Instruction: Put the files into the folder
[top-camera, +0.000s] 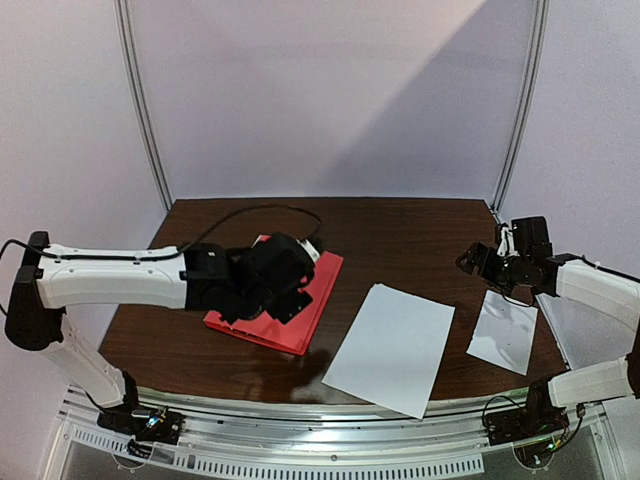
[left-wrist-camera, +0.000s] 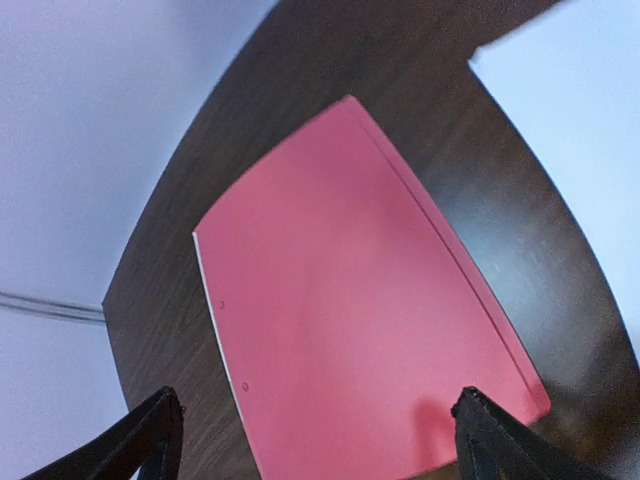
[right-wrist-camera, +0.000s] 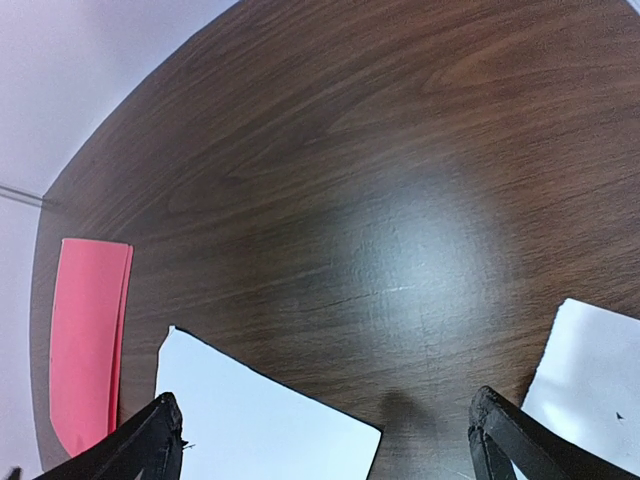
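Observation:
The red folder (top-camera: 318, 300) lies closed on the left half of the dark table. My left gripper (top-camera: 278, 290) hovers over it, jaws open, nothing between them. In the left wrist view the folder (left-wrist-camera: 360, 300) fills the space between the fingertips (left-wrist-camera: 158, 425), with its white edge on the left. The large white sheet (top-camera: 392, 346) lies right of the folder, reaching the table's front edge. The small sheet (top-camera: 503, 333) lies at the right. My right gripper (top-camera: 480, 262) hangs open above the table, behind the small sheet. Its wrist view shows the large sheet (right-wrist-camera: 260, 430), the small sheet (right-wrist-camera: 592, 372) and the folder (right-wrist-camera: 85, 340).
A black cable (top-camera: 250, 212) runs from the left arm over the back of the table (top-camera: 400, 240). Metal frame posts (top-camera: 145, 100) stand at the back corners. The large sheet's near corner overhangs the front edge.

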